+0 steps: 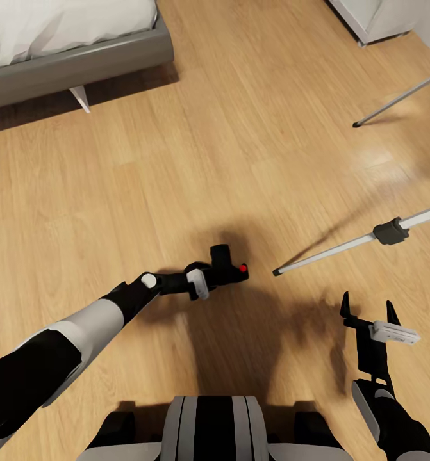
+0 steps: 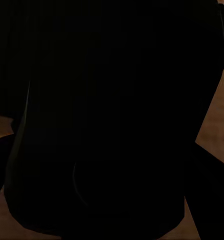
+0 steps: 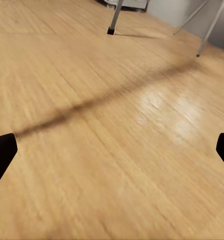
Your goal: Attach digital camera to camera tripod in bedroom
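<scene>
The digital camera (image 1: 227, 264), small and black with a red button, hangs low over the wood floor in front of me, and my left gripper (image 1: 209, 276) is shut on it. In the left wrist view its dark body (image 2: 96, 125) sits right against the lens. The camera tripod stands to the right; one silver leg (image 1: 343, 250) with a black joint slants down to a foot near the camera, and another leg (image 1: 397, 99) is farther back. My right gripper (image 1: 370, 308) is open and holds nothing, low beside the near leg. The right wrist view shows its fingertips (image 3: 1, 156) over bare floor and tripod legs (image 3: 115, 15) beyond.
A grey-framed bed (image 1: 80, 61) with white bedding fills the far left corner. A white cabinet (image 1: 375, 19) stands at the far right. Light wood floor (image 1: 195, 147) spreads between them, and my base (image 1: 215, 426) is at the bottom edge.
</scene>
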